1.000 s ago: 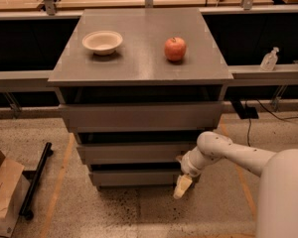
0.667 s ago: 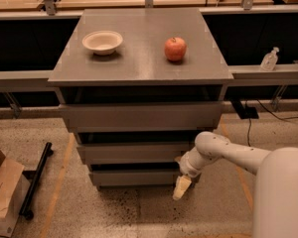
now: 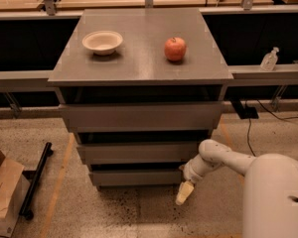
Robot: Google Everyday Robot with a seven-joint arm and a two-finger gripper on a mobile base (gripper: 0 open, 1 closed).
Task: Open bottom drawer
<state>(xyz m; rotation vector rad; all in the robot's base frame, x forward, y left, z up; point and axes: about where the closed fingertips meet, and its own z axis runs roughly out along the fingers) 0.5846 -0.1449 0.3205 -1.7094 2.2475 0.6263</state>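
The bottom drawer point(image 3: 136, 177) is the lowest of three stacked grey fronts under the grey cabinet top point(image 3: 139, 68). It is plain and handleless and looks the narrowest. My gripper point(image 3: 184, 193) hangs from the white arm point(image 3: 223, 158) just off the drawer's right end, pointing down at the floor. Its cream fingertip point(image 3: 184, 194) hangs below the drawer's lower edge.
A white bowl point(image 3: 103, 41) and a red apple point(image 3: 175, 49) sit on the cabinet top. A cardboard box point(image 3: 2, 195) and a black bar point(image 3: 35, 179) lie on the floor at left. A clear bottle point(image 3: 269, 59) stands on the ledge at right, with cables point(image 3: 248, 118) below.
The arm and gripper have moved down slightly, still beside the drawer's right end. The drawers have not moved.
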